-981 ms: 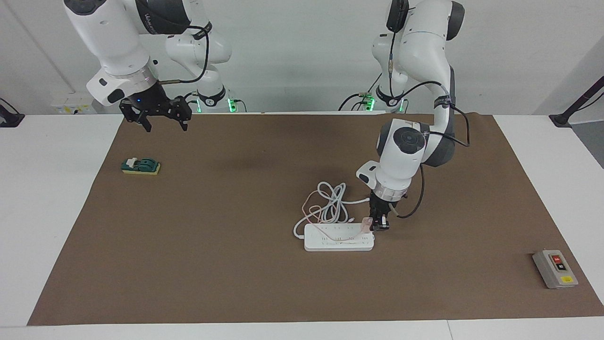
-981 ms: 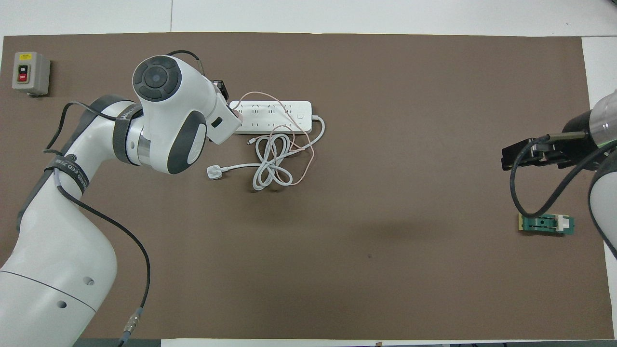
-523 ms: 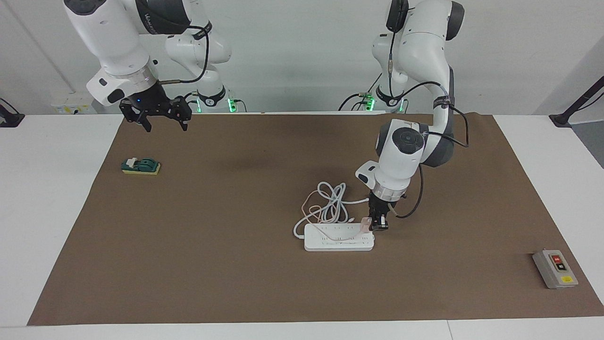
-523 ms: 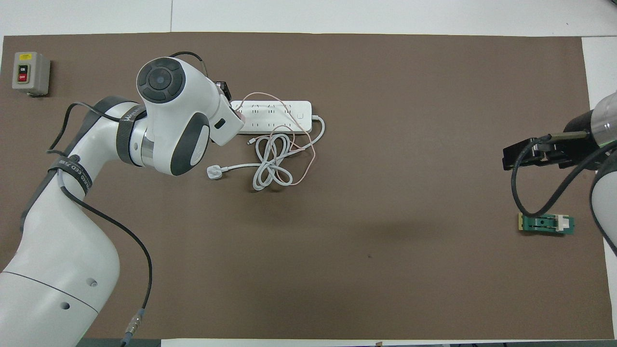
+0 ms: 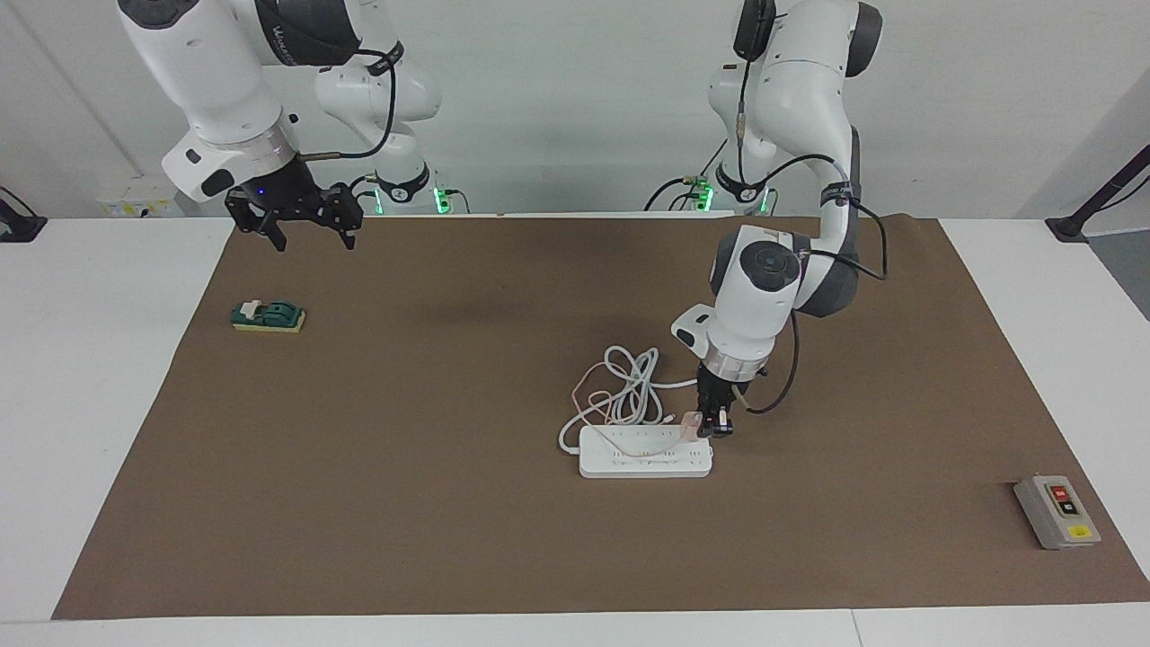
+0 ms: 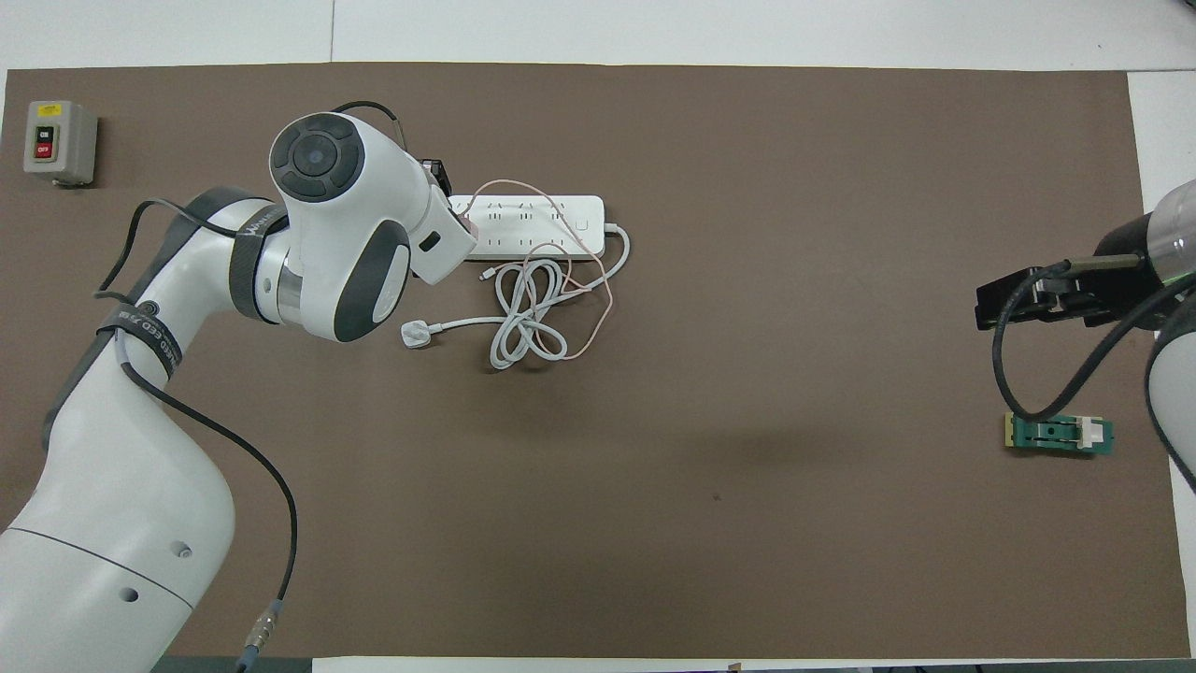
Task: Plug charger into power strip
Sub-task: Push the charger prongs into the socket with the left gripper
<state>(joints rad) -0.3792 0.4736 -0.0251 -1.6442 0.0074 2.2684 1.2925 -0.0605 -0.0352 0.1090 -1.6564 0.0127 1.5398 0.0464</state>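
The charger [image 5: 693, 426], a small pink cube, sits gripped in the closed jaws of the left gripper [image 5: 716, 429], right over the end of the power strip [image 5: 644, 452] that lies toward the left arm's end of the counter [image 5: 431, 467]. Its thin pink cable [image 5: 597, 395] trails from the jaws across the strip's top and loops over the coiled white cord [image 5: 629, 382] on the robots' side of the jaws. Whether the prongs have entered a socket cannot be told; my reading is that seating is the step in hand. To do it well, keep the cube square to the strip, prongs lined with the slots, and press straight down; the strip lies loose and may slide or tip under a slanted push. The jaws work at the strip's very end, so little margin remains there before they miss it. The brown mat around is open, the grey switch box [image 5: 1057, 511] well apart. The right gripper [image 5: 307, 231] waits, jaws open, raised over the mat's edge near the green block [image 5: 268, 316].
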